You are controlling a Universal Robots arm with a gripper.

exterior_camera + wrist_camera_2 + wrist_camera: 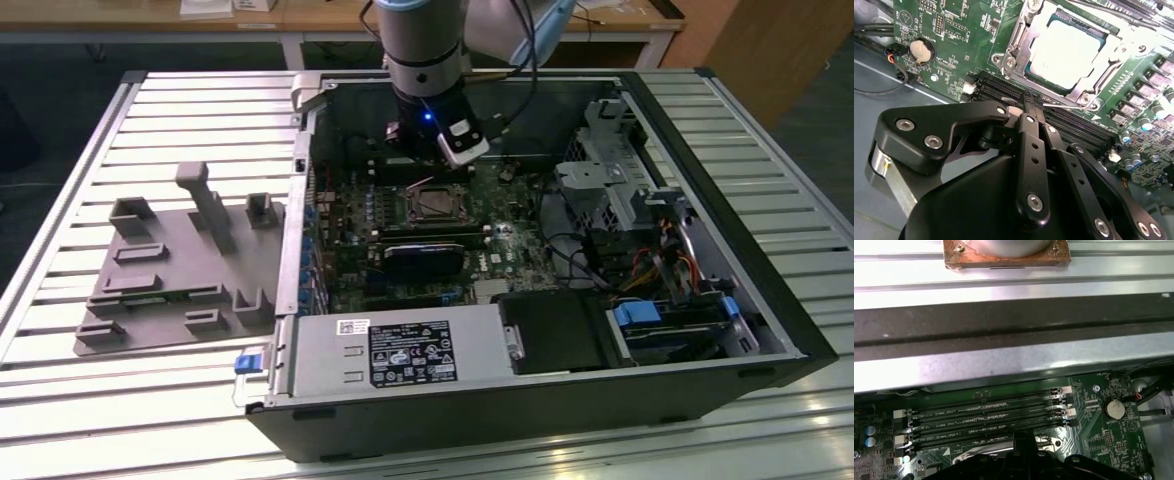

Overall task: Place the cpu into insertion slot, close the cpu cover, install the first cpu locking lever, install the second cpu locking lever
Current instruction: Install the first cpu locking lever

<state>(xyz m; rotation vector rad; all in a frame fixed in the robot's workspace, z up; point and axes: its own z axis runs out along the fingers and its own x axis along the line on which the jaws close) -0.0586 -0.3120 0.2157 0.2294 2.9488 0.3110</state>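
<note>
The cpu point(1064, 47) lies flat in the insertion slot point(1004, 60) on the green motherboard, its pale metal top showing. The silvery cpu cover point(1021, 35) is folded down around it. My gripper point(1032, 100) is shut, with its black fingertips just beside the slot's rim, at the end of a thin wire locking lever point(1069, 106). I cannot tell whether the tips touch the lever. In the exterior view the gripper point(427, 168) hangs inside the open computer case just behind the cpu point(434, 207). In the first wrist view the gripper point(1024, 442) stands by the memory slots.
Black memory slots point(989, 415) run beside the socket. A coin battery point(919, 50) sits on the board. The case wall point(1004, 360) rises close behind. A power supply point(400, 355), a drive cage point(627, 180) and cables crowd the case. A grey fixture point(174, 260) lies outside on the exterior view's left.
</note>
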